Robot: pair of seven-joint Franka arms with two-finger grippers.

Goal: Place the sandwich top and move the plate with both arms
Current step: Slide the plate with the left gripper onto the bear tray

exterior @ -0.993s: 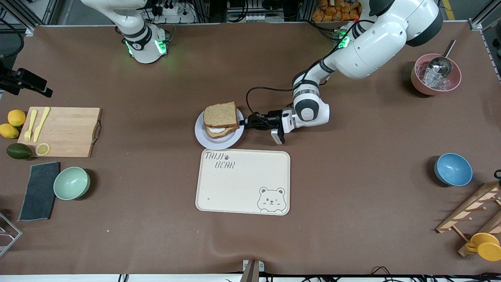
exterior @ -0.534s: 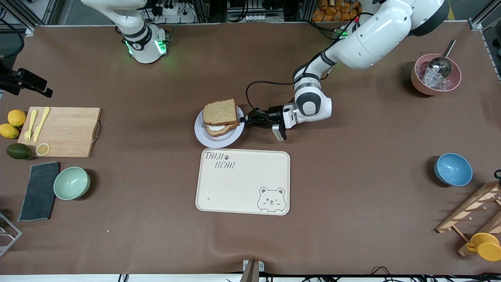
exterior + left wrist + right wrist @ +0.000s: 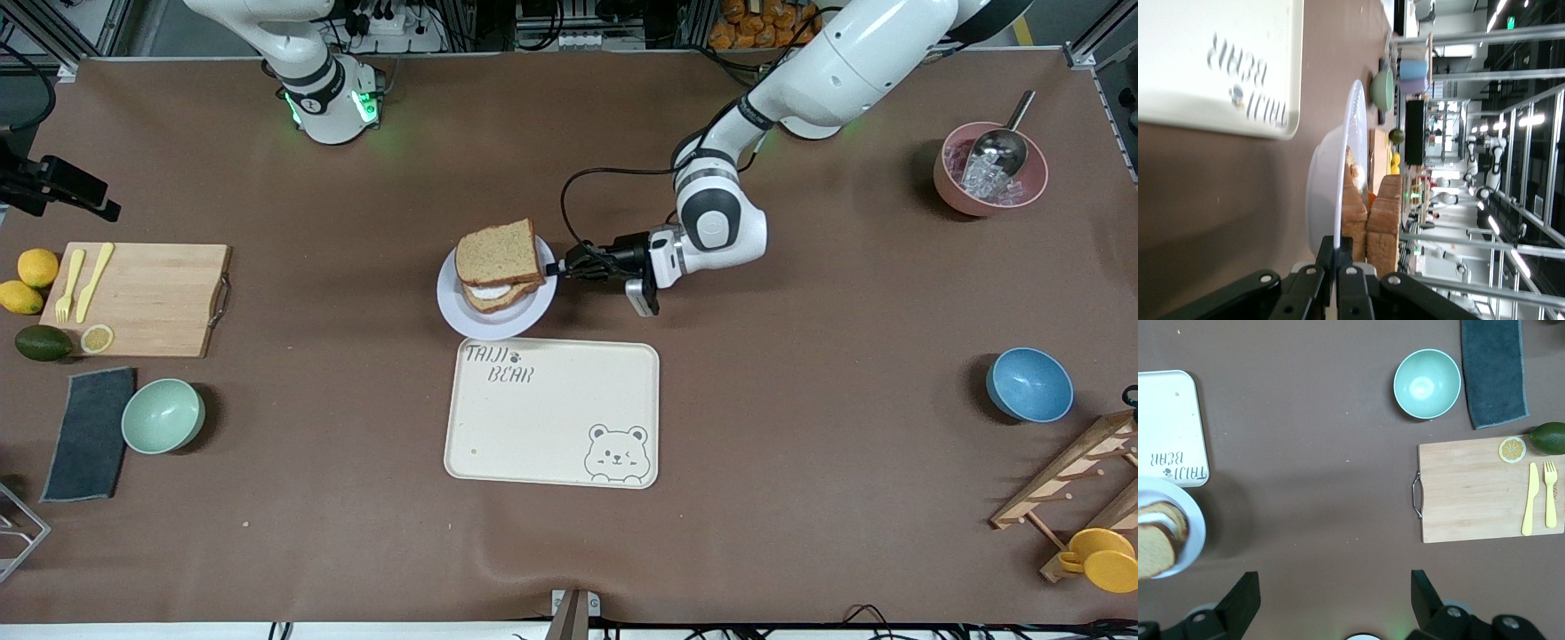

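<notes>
The sandwich top lies on the egg slice, stacked on the plate. My left gripper reaches in flat from the left arm's end and is shut on the plate's rim. In the left wrist view its fingers clamp the thin rim of the plate, with the sandwich top just past it. My right gripper hangs high and open over bare table, with the plate at the picture's edge. The front view shows that gripper at its left edge.
The cream bear tray lies just nearer the camera than the plate. A cutting board, green bowl and dark cloth sit at the right arm's end. A pink bowl, blue bowl and wooden rack sit at the left arm's end.
The left arm has risen and drawn back a little while holding the rim. The plate with the sandwich has shifted slightly away from the tray. The right arm has not moved.
</notes>
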